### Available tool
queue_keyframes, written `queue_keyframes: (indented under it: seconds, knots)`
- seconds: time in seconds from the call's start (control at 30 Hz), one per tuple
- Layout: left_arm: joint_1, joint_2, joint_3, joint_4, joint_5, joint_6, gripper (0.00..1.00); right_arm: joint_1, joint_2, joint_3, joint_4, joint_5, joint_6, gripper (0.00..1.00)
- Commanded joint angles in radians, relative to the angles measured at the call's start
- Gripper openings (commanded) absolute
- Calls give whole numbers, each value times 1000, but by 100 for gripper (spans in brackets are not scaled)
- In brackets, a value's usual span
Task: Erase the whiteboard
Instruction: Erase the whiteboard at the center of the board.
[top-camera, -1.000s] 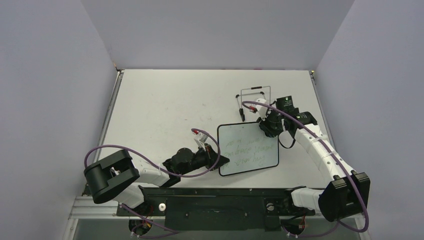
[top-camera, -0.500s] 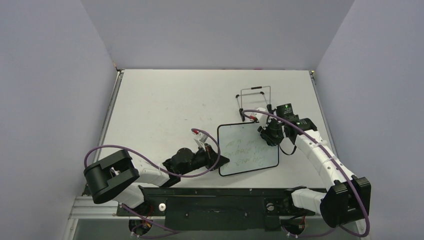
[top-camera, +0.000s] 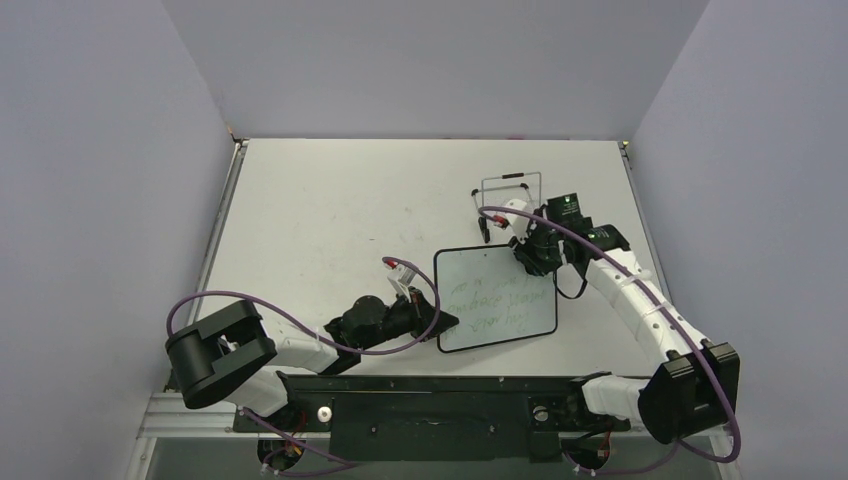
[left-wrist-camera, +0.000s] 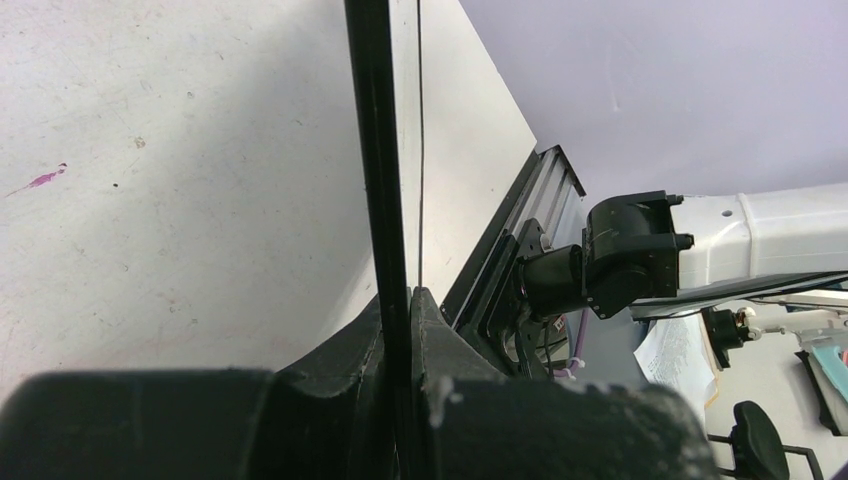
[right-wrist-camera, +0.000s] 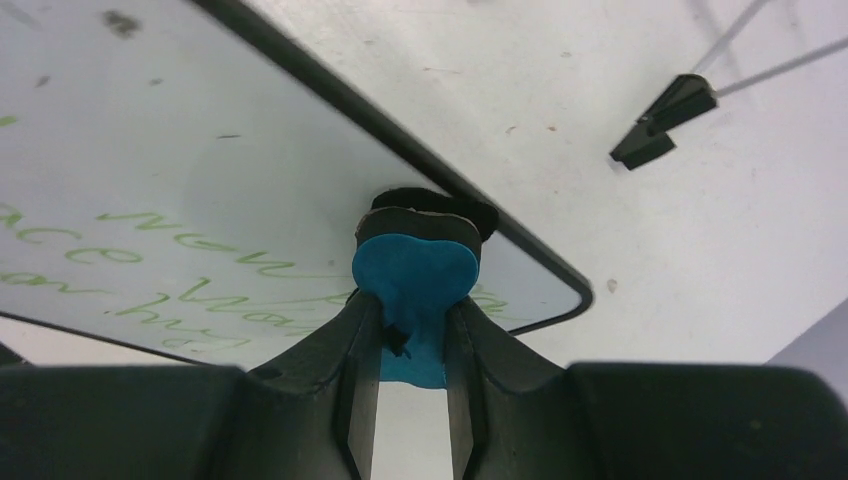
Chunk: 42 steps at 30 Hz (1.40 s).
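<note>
The whiteboard (top-camera: 495, 300) is held up off the table, with faint green handwriting across it. My left gripper (top-camera: 443, 322) is shut on the black frame at the board's near left edge; in the left wrist view the frame (left-wrist-camera: 375, 150) runs straight up from between the closed fingers (left-wrist-camera: 440, 340). My right gripper (top-camera: 531, 260) is shut on the blue eraser (right-wrist-camera: 415, 268). Its black felt face rests on the whiteboard (right-wrist-camera: 200, 170) by the far right corner, just inside the frame.
A wire stand (top-camera: 510, 192) with black clip feet (right-wrist-camera: 662, 122) sits on the table just beyond the board's far right corner. A small purple stain (left-wrist-camera: 42, 180) marks the table left of the board. Grey walls enclose the table on three sides.
The right gripper slid the eraser a little toward the near side of the board, then back up to the far right corner. The left gripper and the board stayed put.
</note>
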Motion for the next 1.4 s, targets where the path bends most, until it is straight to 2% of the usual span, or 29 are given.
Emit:
queue_keyframes:
  seconds: [0.0, 0.17, 0.27, 0.47, 0.67, 0.83, 0.97, 1.1, 1.37]
  knots:
    - [-11, -35, 9, 46, 36, 38, 0, 80, -58, -83, -7, -50, -30, 0]
    - [-11, -26, 4, 56, 41, 38, 0, 43, -102, -148, -9, -24, -40, 0]
    - [-11, -27, 3, 59, 42, 39, 0, -29, -89, -139, -7, -11, -51, 0]
    - [-11, -27, 2, 60, 40, 38, 0, -59, -38, -63, 19, -12, -44, 0]
    - [-11, -40, -4, 54, 33, 39, 0, -60, -26, 19, -35, -145, -53, 0]
    - [-10, -45, -9, 56, 25, 36, 0, -76, -116, 15, -82, -236, -65, 0]
    - [-9, -36, -8, 63, 28, 33, 0, -117, -161, 26, -81, -184, -50, 0]
    - [-9, -34, -9, 73, 30, 32, 0, -141, -128, 8, -64, -128, -39, 0]
    - [-11, -44, -9, 63, 31, 34, 0, -118, -75, -39, -4, -105, -11, 0]
